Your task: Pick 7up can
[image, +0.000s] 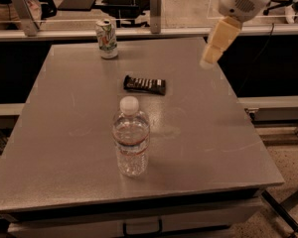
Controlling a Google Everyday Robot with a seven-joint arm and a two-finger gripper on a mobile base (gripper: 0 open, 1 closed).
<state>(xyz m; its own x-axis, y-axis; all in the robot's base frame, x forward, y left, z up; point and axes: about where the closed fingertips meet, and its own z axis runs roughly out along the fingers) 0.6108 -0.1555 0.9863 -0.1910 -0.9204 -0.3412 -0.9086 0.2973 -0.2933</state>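
The 7up can (106, 38) stands upright near the far left edge of the grey table (79, 133). It is whitish with green and reddish markings and a silver top rim. My gripper (210, 59) hangs in the air over the table's far right side, pointing down and to the left. It is well to the right of the can and holds nothing that I can see.
A clear plastic water bottle (131, 138) with a white cap stands at the table's middle front. A dark snack bar wrapper (144, 85) lies flat between the bottle and the can. A rail with metal posts (155, 4) runs behind the table.
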